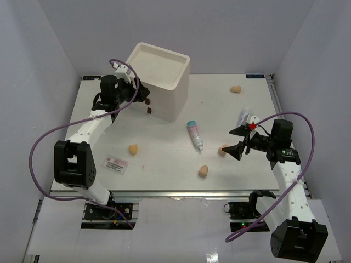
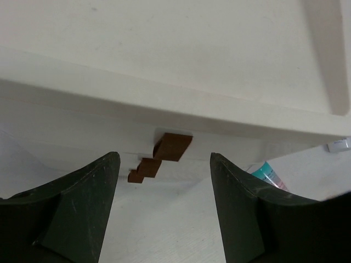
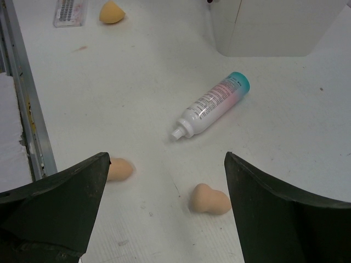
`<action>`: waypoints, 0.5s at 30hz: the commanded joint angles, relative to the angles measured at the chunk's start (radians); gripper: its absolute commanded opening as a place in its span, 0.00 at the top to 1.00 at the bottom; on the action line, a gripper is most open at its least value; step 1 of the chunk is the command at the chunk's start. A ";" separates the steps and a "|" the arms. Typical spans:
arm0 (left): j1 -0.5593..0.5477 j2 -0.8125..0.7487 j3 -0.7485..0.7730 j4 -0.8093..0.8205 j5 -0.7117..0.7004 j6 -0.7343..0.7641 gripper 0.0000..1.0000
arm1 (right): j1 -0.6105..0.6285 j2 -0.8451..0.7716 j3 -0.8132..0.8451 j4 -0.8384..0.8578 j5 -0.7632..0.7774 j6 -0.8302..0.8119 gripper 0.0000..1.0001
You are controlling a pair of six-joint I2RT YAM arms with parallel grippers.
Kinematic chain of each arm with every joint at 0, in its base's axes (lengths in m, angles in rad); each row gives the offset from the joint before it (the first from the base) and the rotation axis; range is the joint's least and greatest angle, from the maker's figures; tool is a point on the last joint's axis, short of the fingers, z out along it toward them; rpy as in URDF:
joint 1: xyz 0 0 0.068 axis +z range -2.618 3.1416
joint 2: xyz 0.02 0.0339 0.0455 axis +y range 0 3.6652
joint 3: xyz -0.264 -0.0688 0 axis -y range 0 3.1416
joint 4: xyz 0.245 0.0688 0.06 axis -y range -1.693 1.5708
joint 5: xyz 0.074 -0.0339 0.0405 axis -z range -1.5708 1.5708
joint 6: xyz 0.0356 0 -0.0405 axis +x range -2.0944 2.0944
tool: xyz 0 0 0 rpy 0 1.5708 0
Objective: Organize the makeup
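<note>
White tabletop [image 1: 164,176] carries everything. Nearest the arms' bases lie the flat packet [image 1: 115,164] with red print, on the left side, and a tan egg-shaped sponge [image 1: 203,171] closer to the middle. A little farther in, a second sponge [image 1: 133,148] sits just beyond the packet, and a third sponge [image 1: 223,149] rests just ahead of the right gripper [image 1: 237,140]. That gripper points toward the left side of the table, its jaws spread wide with nothing held. In the right wrist view the third sponge lies between the two dark fingers [image 3: 66,203] but beyond their tips, untouched. Past it, the tube with the teal-pink label [image 1: 194,133] lies on its side near the table's middle, nozzle toward the near edge and teal end toward the back. The other white tube [image 1: 244,116] lies just beside the right gripper's far finger. Farther back stands the cream drawer chest [image 1: 159,82]. The left gripper [image 1: 141,97] is close to its front, jaws apart and empty, with the brown handles [image 2: 173,147] just ahead of its fingertips. Farthest away, a fourth sponge [image 1: 236,89] lies alone near the back edge on the right.
</note>
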 commanded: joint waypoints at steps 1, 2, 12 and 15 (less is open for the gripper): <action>0.006 0.018 0.081 -0.040 0.017 0.019 0.25 | 0.000 -0.011 0.041 0.001 -0.023 -0.013 0.08; 0.006 0.018 0.080 -0.041 0.020 0.019 0.26 | 0.000 -0.011 0.041 0.001 -0.024 -0.013 0.08; 0.006 0.051 0.088 -0.041 0.099 0.018 0.39 | 0.000 -0.005 0.041 0.002 -0.018 -0.012 0.08; 0.006 0.072 0.112 -0.062 0.104 0.008 0.45 | 0.000 -0.005 0.041 0.002 -0.019 -0.013 0.08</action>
